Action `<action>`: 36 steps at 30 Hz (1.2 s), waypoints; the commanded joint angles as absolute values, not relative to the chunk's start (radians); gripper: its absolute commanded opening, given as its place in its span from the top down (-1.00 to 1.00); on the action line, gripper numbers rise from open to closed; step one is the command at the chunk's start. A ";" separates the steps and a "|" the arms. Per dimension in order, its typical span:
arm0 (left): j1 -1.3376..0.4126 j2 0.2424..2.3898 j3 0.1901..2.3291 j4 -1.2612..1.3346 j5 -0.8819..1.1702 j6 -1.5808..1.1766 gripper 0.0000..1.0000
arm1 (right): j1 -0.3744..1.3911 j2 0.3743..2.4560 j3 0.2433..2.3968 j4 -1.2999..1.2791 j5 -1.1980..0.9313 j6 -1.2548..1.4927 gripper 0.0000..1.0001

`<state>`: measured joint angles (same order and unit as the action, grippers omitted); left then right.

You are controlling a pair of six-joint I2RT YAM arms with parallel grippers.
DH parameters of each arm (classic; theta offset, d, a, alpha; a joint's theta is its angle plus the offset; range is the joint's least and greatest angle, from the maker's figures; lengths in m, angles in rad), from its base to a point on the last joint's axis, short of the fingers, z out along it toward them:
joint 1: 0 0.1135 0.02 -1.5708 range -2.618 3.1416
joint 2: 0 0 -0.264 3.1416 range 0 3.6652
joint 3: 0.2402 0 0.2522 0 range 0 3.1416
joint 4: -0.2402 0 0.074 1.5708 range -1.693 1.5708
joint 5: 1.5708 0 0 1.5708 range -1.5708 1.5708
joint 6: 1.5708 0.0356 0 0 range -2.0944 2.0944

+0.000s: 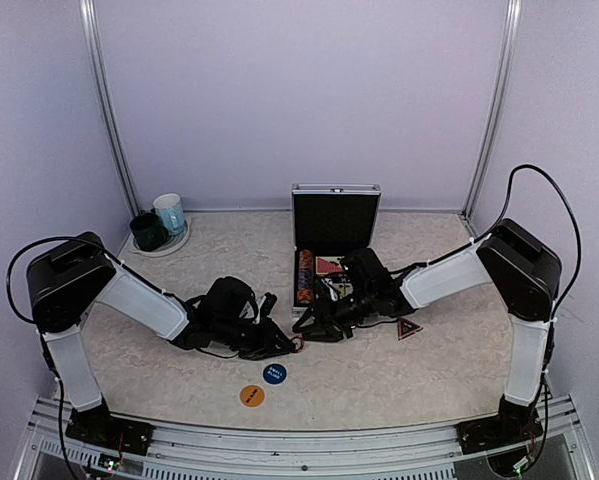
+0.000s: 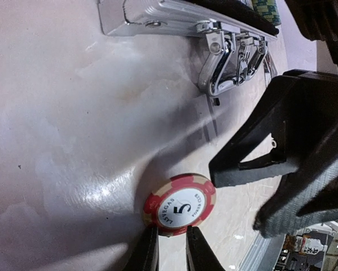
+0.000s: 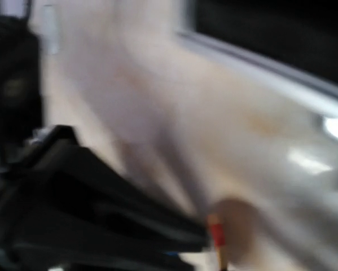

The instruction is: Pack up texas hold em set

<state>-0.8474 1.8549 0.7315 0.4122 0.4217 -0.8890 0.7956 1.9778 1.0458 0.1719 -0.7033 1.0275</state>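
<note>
- Red-and-cream round poker chip [image 2: 180, 204] seems pinched in nearly closed left hand [image 2: 170, 240].
- Right hand [image 1: 317, 328]: cannot tell.
- Lift gently toward silver aluminium case [image 1: 335, 220].

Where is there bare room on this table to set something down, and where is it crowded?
Bare table lies between the mugs and the case, behind the right arm beside the case, and near right, past the triangular marker. Crowded: in front of the case, where the left arm meets the right, and around the blue button and orange button.
</note>
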 commanded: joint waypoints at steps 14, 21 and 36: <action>-0.849 1.887 0.708 0.333 0.381 -0.873 0.48 | 0.821 1.921 1.006 0.240 -0.767 1.035 0.25; -0.831 1.875 0.699 0.354 0.377 -0.879 0.35 | 0.793 1.898 1.012 0.113 -0.669 0.985 0.22; -0.828 1.891 0.713 0.334 0.368 -0.882 -0.03 | 0.783 1.967 1.034 0.083 -0.647 0.976 0.13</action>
<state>-0.8413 1.8526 0.7311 0.4637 0.4408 -0.8906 0.7895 1.9324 1.0164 0.1024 -0.6598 0.9848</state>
